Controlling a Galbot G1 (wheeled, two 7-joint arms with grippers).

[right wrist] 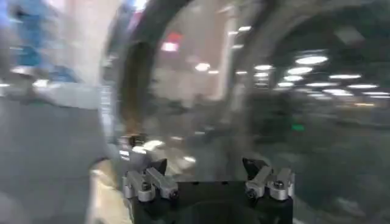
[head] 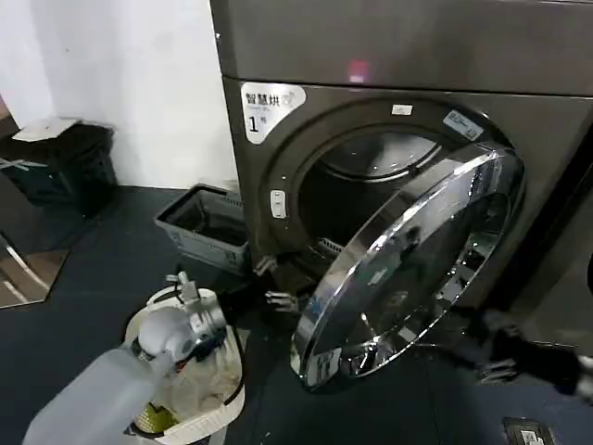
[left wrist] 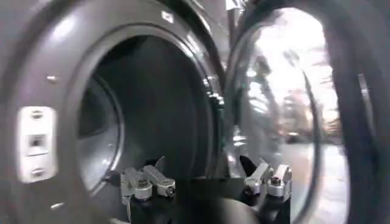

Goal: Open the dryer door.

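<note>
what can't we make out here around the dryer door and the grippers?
- Right gripper: motion-blurred in the head view, so contact with the dryer door is unclear.
- Door glass, right wrist view: reflections and blur hide what lies behind it.
- Drum depth: dark in the head and left wrist views.
- Sticker small print on the dryer: too small.
- Left gripper: fingers open near the drum mouth, touching nothing.
</note>
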